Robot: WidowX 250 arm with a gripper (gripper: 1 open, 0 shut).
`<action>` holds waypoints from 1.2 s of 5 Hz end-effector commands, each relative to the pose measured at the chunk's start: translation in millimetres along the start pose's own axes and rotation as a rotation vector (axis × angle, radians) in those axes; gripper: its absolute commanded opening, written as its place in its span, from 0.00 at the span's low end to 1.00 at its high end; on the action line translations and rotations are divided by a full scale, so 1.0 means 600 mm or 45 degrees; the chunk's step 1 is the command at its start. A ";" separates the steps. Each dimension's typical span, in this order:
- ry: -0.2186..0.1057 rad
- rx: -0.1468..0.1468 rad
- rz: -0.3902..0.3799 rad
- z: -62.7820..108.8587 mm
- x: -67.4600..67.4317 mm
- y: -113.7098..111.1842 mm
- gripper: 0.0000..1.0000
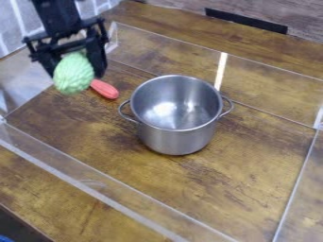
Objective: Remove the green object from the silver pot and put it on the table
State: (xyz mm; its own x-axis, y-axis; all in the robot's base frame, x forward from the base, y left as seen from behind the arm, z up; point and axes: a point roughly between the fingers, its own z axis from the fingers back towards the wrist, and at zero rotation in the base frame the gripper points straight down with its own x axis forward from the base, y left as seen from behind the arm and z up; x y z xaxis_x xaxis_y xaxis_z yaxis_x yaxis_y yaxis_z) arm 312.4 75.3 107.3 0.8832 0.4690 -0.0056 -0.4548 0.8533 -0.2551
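Hand (pixel 74 68) gripping green object (pixel 74 74) by sides, hanging at pot's (pixel 177 113) ten o'clock; lump appearing light, bumpy, likely non-slippery.

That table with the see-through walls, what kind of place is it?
Probably a robot practice bench, not a real kitchen. Clear plastic walls fence the wooden table, and a black claw carries a toy-like green object beside a silver pot.

A dark wooden plank counter (pixel 240 189), walled by clear plastic, carries the silver pot (pixel 177 113) near its middle and a red-orange tool (pixel 106 91) just left.
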 end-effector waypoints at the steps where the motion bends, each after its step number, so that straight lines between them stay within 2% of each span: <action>1: -0.072 0.025 0.031 0.013 0.005 -0.007 0.00; 2: -0.065 0.052 0.059 0.001 0.008 -0.022 0.00; 4: -0.063 0.103 0.151 -0.065 -0.013 -0.029 0.00; 5: -0.082 0.146 0.187 -0.081 -0.017 -0.028 0.00; 6: -0.078 0.165 0.181 -0.077 -0.021 -0.038 0.00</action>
State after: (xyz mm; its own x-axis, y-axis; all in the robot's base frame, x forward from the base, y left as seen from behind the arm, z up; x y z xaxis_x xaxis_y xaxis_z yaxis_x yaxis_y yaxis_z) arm 311.3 41.1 55.4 0.7936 0.6082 -0.0137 -0.6056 0.7877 -0.1134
